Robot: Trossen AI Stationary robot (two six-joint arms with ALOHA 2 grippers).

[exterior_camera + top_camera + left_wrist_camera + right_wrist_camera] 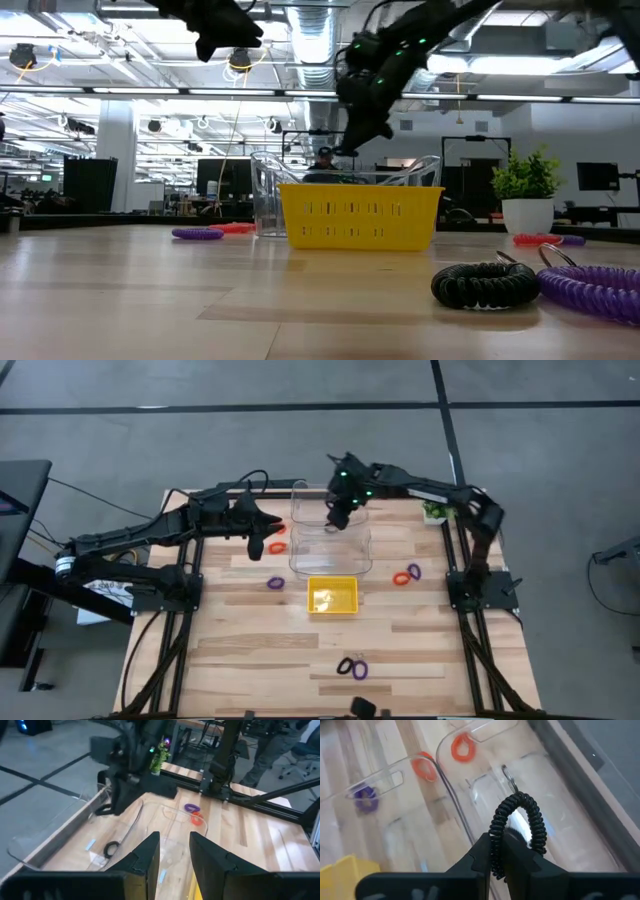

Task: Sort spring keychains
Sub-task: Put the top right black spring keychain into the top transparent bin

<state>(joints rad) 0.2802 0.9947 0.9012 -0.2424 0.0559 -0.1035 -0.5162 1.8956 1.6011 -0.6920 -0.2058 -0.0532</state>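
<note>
My right gripper [338, 518] hangs over the clear bins [330, 545] at the far middle of the table, shut on a black spring keychain [519, 800]. Left of the bins, my left gripper [175, 851] is open and has nothing between its fingers. Another black spring keychain [111, 849] lies inside a clear bin. Two orange ones [277, 546] lie left of the bins, and a purple one [275, 583] lies nearer. An orange and a purple one [405, 575] lie to the right. A black and a purple one [352, 668] lie near the front edge. My right gripper pinches one side of the black coil's loop [495, 851] between its two fingers. The fingers slant down from above. The rest of the loop arches past the fingertips, its metal ring [507, 772] beyond, all lifted clear over the clear bin.
A yellow tray [332, 596] stands just in front of the clear bins. A small potted plant [434, 510] sits at the far right corner. Bare wood lies between the tray and the front edge.
</note>
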